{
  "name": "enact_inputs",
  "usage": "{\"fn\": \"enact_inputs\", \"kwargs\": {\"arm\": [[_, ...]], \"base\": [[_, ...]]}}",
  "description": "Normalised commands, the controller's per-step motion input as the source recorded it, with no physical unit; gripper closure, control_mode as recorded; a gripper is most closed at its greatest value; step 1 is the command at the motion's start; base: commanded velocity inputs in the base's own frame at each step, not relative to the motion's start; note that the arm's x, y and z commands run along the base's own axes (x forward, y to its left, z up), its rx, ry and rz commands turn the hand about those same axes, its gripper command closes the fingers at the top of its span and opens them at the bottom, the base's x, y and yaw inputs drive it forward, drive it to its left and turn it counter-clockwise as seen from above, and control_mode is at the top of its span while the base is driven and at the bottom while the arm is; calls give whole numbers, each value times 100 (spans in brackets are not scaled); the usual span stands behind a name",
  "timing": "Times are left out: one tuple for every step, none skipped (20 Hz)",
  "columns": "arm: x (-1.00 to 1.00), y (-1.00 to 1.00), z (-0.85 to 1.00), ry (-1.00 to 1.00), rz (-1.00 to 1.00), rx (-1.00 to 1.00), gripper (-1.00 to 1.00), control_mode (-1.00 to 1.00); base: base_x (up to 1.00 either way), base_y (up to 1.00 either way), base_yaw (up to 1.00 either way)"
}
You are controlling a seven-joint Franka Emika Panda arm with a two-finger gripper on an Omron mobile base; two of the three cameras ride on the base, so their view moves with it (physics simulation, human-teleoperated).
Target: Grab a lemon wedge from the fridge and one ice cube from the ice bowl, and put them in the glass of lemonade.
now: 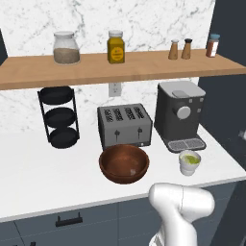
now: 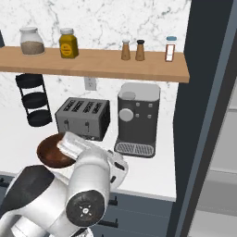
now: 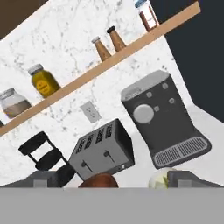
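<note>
On the white worktop (image 1: 43, 178), the small pale cup of yellow-green lemonade (image 1: 189, 162) stands before the dark grey coffee machine (image 1: 179, 115), just right of the wide reddish-brown wooden ice bowl (image 1: 124, 163), both within easy reach. Back from them, the gripper (image 3: 111, 180) hangs spread wide, holding nothing.

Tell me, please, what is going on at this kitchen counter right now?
The robot arm is raised in front of the counter with its gripper open and empty. The ice bowl sits in front of the toaster, and the glass of lemonade stands apart to its right, below the coffee machine. The fridge is at the right.
</note>
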Motion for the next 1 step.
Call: {"fn": "enact_inputs", "kwargs": {"arm": [[-69, 38, 81, -35, 14, 0, -100, -100]], "base": [[0, 0, 0]]}}
